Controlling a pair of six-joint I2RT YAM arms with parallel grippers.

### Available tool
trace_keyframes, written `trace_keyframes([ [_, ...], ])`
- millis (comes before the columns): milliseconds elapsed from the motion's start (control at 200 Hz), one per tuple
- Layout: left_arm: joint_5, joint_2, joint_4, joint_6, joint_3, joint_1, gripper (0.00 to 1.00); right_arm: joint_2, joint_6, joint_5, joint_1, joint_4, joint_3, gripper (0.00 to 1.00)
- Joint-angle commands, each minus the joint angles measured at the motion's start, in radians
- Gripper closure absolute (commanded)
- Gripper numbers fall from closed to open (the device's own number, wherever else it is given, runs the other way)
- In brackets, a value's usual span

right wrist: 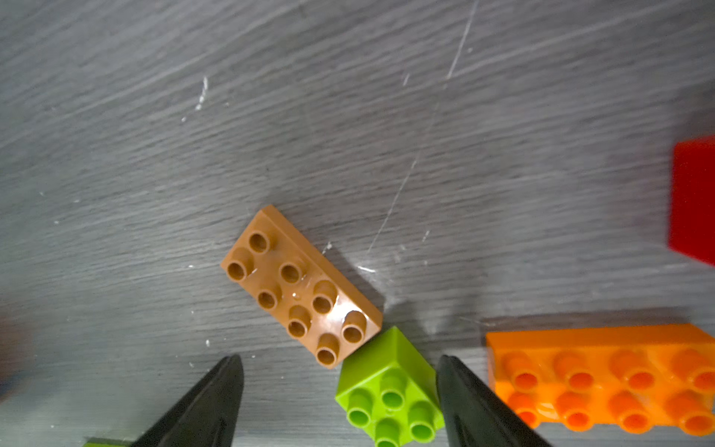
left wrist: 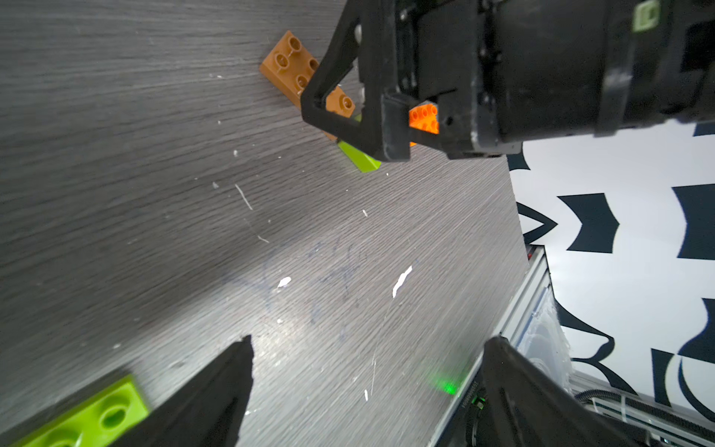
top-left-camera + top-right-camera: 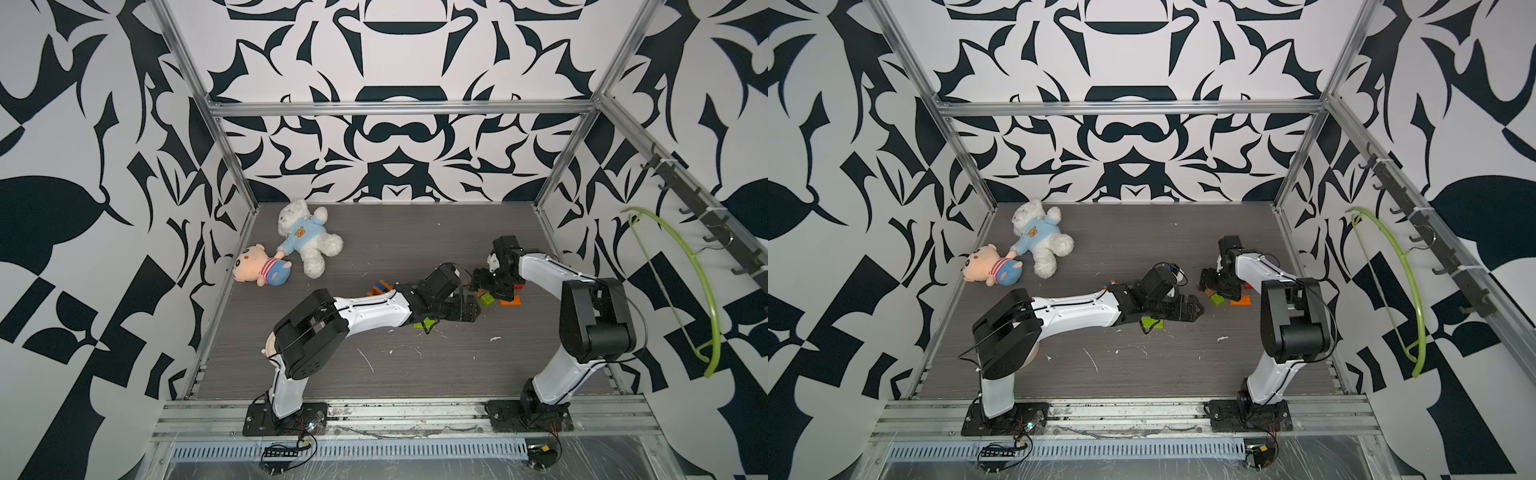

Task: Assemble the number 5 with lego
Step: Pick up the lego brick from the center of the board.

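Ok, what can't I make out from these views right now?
- Orange and blue bricks, in a top view: mostly behind the left arm.
- Red brick, right wrist view: cut by the edge, blurred.
- Lime plate, left wrist view: cut by the edge.

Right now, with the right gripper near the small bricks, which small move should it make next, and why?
Probably close the right gripper on the lime green brick. Its jaws stand open with this brick between them, close to one finger. The brown brick touches its corner, so close gently.
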Motion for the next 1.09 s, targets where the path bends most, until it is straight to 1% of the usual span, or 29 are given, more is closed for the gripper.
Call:
trace_keyframes([
  [0, 0.013, 0.006, 0.012, 0.0, 0.008, -0.001, 0.01, -0.018, -0.026, -0.019, 0.0, -0.03, 0.032, 0.19],
  [110, 0.002, 0.002, 0.013, -0.003, 0.0, 0.001, 0.01, -0.038, -0.028, -0.055, 0.0, -0.04, 0.017, 0.21],
  [240, -0.005, 0.003, 0.012, -0.005, 0.005, 0.001, 0.01, -0.041, -0.028, -0.062, 0.012, -0.056, 0.005, 0.28],
  [300, -0.004, 0.005, 0.009, -0.005, 0.008, 0.001, 0.01, -0.04, -0.025, -0.036, 0.023, -0.072, 0.006, 0.33],
  [420, -0.016, 0.0, 0.002, -0.007, 0.005, -0.001, 0.01, -0.054, -0.025, 0.024, 0.058, -0.091, 0.002, 0.35],
  [475, -0.021, -0.003, 0.001, -0.008, 0.0, 0.0, 0.01, -0.056, -0.032, 0.071, 0.08, -0.105, 0.008, 0.38],
  [510, -0.023, -0.006, 0.002, -0.008, -0.004, 0.001, 0.01, -0.055, -0.033, 0.098, 0.091, -0.112, 0.01, 0.39],
  [605, -0.031, -0.008, 0.002, -0.012, -0.009, 0.001, 0.01, -0.047, -0.036, 0.126, 0.107, -0.128, 0.02, 0.42],
  [670, -0.032, -0.009, 0.002, -0.013, -0.009, 0.0, 0.01, -0.037, -0.04, 0.141, 0.117, -0.135, 0.026, 0.47],
  [770, -0.034, -0.008, 0.002, -0.015, -0.007, 0.0, 0.01, -0.018, -0.043, 0.162, 0.127, -0.143, 0.04, 0.48],
  [830, -0.032, -0.008, 0.002, -0.017, -0.005, 0.001, 0.01, -0.011, -0.041, 0.167, 0.129, -0.139, 0.042, 0.5],
  [925, -0.034, -0.011, 0.0, -0.017, -0.009, 0.001, 0.01, -0.014, -0.03, 0.159, 0.131, -0.13, 0.036, 0.52],
  [980, -0.038, -0.012, 0.0, -0.017, -0.01, 0.0, 0.01, -0.016, -0.028, 0.147, 0.131, -0.123, 0.035, 0.54],
  [1025, -0.037, -0.012, -0.001, -0.017, -0.01, 0.0, 0.01, -0.014, -0.025, 0.144, 0.131, -0.124, 0.035, 0.54],
  [1090, -0.038, -0.014, -0.001, -0.019, -0.011, 0.001, 0.01, -0.008, -0.025, 0.137, 0.13, -0.124, 0.038, 0.51],
])
